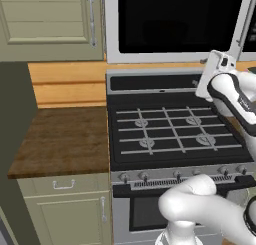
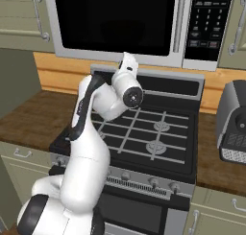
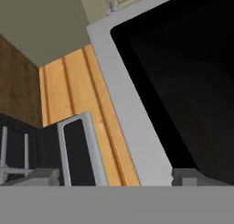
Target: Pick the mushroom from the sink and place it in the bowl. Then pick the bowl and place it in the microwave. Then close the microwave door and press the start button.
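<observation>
The microwave (image 2: 139,25) hangs above the black-topped range (image 1: 175,134), wide and boxy, fixed in place and not something to lift; its door (image 1: 175,21), a light-grey frame round a large black window, appears shut flush against the body in both base views, though the far edge is hard to read; the door looks a stiff, rigid panel that would swing on its hinge under a flat push near the free edge rather than needing a grip. The keypad panel (image 2: 207,23) sits to the right of the window, a column of small dark buttons; the start button cannot be told apart at this size; a button is hard and shallow, so I judge a light press with one fingertip would suit. The gripper (image 3: 116,177) is raised just below the microwave's lower edge, above the range's back panel; in the hand view its two grey tips stand wide apart with nothing between them, the door's grey frame running up beyond. The bowl and the mushroom are presumably behind the dark glass.
</observation>
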Robot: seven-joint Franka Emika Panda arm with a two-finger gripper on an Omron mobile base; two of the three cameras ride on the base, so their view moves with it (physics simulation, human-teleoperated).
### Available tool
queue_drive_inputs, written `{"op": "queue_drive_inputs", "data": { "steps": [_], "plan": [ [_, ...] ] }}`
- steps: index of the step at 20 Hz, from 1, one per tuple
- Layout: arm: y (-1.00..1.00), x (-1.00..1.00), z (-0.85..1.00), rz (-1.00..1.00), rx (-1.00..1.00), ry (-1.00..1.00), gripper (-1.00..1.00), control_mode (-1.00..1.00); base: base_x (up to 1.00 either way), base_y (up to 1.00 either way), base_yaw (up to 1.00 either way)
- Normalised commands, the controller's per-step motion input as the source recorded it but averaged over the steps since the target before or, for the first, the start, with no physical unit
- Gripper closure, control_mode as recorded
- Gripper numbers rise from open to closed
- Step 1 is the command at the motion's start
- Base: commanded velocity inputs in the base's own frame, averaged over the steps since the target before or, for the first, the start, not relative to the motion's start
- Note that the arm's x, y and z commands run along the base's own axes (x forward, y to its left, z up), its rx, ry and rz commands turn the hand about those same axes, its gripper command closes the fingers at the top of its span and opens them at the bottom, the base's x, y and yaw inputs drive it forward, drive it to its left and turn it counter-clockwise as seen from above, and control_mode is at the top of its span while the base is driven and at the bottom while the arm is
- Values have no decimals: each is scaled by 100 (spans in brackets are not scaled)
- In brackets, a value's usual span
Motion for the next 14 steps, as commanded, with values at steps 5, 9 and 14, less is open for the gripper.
{"op": "queue_drive_inputs", "data": {
  "steps": [5, 9, 14],
  "plan": [
    [-87, -63, 58, 2, 0, 0, -100, -100, 0, 0, 0],
    [-89, -19, 73, 0, 0, 0, -100, -100, 0, 0, 0],
    [-88, -1, 29, -1, 0, 1, -100, -100, 0, 0, 0]
  ]
}}
